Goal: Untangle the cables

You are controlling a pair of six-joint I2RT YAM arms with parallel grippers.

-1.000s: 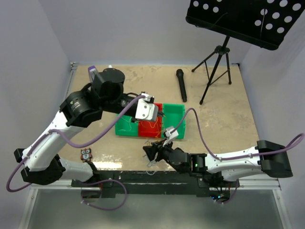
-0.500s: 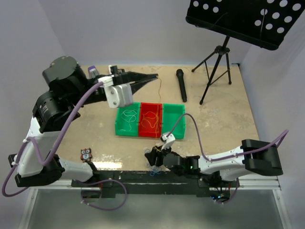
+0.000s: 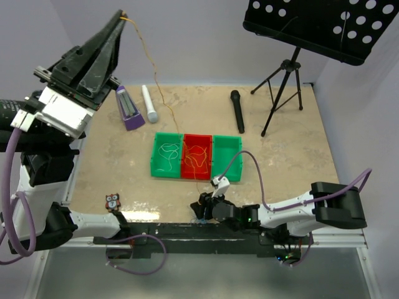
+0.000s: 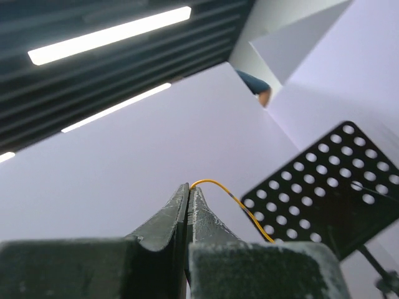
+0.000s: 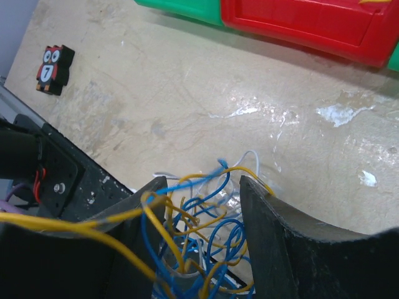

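The cables are a small tangle (image 5: 209, 233) of thin blue, orange-yellow and white wire at the table's near edge, also seen in the top view (image 3: 201, 210). My right gripper (image 5: 202, 193) sits low over it, open, with the tangle between its fingers (image 5: 274, 237). It also shows in the top view (image 3: 204, 207). My left gripper (image 3: 121, 15) is raised high at the upper left, shut on one orange-yellow wire (image 3: 157, 87) that hangs down toward the tangle. In the left wrist view the closed gripper tips (image 4: 189, 189) pinch that wire (image 4: 234, 198).
A green-red-green bin row (image 3: 227, 152) sits mid-table, with a white wire in the left bin and yellow wire in the red one (image 5: 299, 25). Behind are a purple object (image 3: 128, 107), a white microphone (image 3: 149, 104), a black microphone (image 3: 237, 111) and a music stand (image 3: 283, 87). An owl card (image 3: 112, 201) lies front left.
My left gripper has swung from over the bins up and to the far left, drawing the orange-yellow wire up with it. My right gripper has shifted slightly and stays low at the tangle.
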